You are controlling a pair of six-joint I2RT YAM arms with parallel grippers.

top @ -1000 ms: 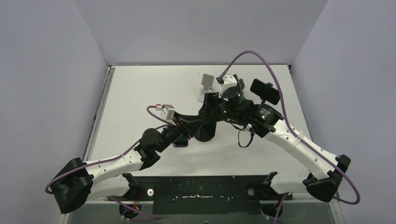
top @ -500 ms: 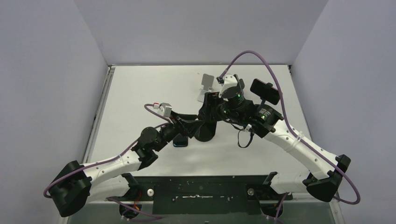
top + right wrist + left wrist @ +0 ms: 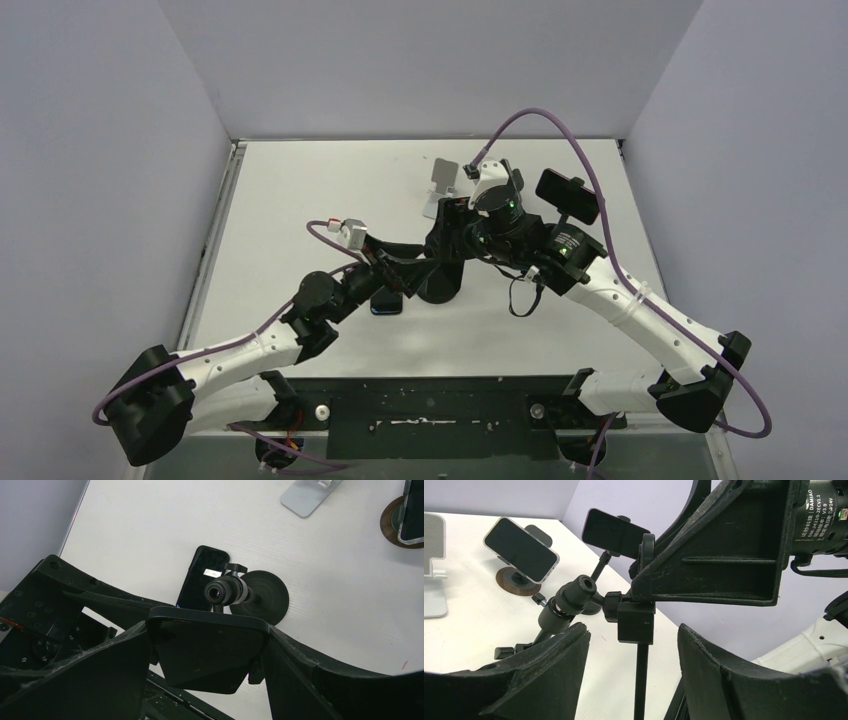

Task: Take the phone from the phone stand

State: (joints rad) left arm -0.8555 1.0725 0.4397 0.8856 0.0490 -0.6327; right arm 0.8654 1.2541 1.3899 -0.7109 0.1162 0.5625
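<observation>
The right end effector (image 3: 209, 636) is clenched on the phone (image 3: 207, 657). Its two black fingers (image 3: 100, 680) press the phone's long sides, and the dark slab fills the gap between them. In the right wrist view the phone hangs above the counter (image 3: 165, 520). It sits directly over the ball head of the phone stand (image 3: 262, 600), whose round black base rests on the counter below. Small tabs show at the phone's edges, so it is probably seated in the stand's clamp, though the view is too crowded to be sure.

The left end effector (image 3: 633, 630) is released. Its fingers (image 3: 549, 675) are spread wide to either side of the stand's thin upright stem, near it but seemingly not touching. From the left wrist view the clamp block and ball joint sit just above that gap, with the right end effector's finger looming over them.

A second handset (image 3: 200, 577) lies flat on the counter just beside the stand's base. Farther back are a silver stand (image 3: 307, 495) and a wooden-based holder (image 3: 514, 577) carrying its own handset. Near it, another dark handset is held up on a black arm mount (image 3: 614, 526).
</observation>
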